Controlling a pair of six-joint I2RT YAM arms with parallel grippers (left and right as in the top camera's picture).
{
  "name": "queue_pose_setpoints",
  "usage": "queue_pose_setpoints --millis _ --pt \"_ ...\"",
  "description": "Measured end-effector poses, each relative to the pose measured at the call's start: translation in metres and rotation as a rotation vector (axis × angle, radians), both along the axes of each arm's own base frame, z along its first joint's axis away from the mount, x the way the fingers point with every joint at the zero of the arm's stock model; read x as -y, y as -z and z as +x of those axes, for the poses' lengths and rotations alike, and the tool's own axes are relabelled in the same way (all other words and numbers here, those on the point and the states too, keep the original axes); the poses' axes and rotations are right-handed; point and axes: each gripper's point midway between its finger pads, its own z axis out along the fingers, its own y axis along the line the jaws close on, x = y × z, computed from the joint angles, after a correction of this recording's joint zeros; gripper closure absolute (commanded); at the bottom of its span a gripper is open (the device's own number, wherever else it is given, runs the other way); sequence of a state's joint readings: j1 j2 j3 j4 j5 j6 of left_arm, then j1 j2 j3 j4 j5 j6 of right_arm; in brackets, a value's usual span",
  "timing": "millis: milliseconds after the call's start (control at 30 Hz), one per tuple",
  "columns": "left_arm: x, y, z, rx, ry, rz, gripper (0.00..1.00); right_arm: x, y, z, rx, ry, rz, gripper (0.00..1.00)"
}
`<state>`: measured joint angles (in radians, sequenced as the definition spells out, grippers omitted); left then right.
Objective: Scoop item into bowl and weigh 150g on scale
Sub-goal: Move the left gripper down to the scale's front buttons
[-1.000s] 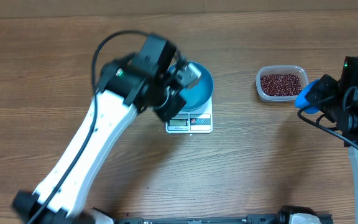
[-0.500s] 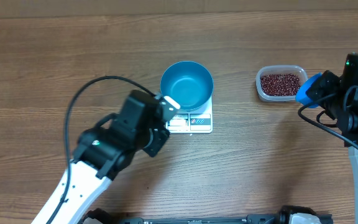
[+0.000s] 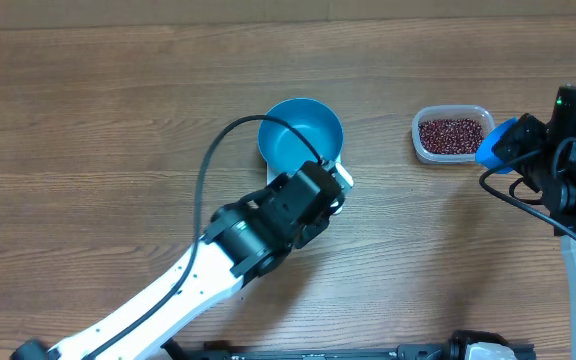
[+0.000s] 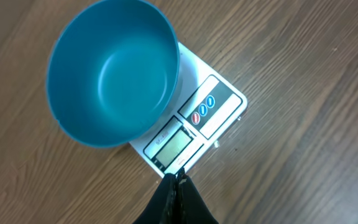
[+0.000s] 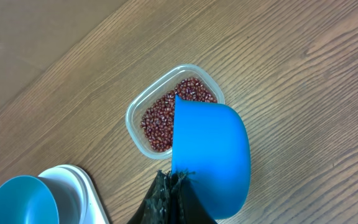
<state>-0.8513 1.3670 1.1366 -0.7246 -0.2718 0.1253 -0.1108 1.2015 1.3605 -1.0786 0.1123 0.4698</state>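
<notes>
On a wooden table [image 3: 88, 120], the teal bowl [image 4: 114, 68] is sitting on the white scale [image 4: 222, 112], while the left gripper [image 4: 178, 180], jaws pressed together, is hovering at the edge by the display. Well to the right, the right gripper [image 5: 169, 182] is pinching a blue scoop [image 5: 213, 155] just beside the clear tub [image 5: 130, 122] holding the red-brown beans [image 5: 159, 117].
</notes>
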Motion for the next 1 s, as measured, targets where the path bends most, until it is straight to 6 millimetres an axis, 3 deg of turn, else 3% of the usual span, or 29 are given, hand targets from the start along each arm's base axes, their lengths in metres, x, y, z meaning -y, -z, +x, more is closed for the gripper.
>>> queue_pose_setpoints --millis 233,367,600,1000 --pt "0.019 0.034 -0.008 -0.052 0.080 0.089 0.96 0.000 0.000 0.000 0.000 0.001 0.000 0.96" --pt "0.042 0.030 -0.016 -0.014 0.153 0.067 0.96 0.000 0.000 0.000 -0.002 0.000 0.000 0.96" --pt "0.048 0.029 -0.015 0.000 0.163 0.056 0.96 0.000 0.002 -0.003 -0.013 0.001 0.001 0.96" --pt "0.049 0.092 -0.014 -0.110 0.166 0.189 0.96 0.000 0.002 -0.003 -0.014 0.000 0.002 0.96"
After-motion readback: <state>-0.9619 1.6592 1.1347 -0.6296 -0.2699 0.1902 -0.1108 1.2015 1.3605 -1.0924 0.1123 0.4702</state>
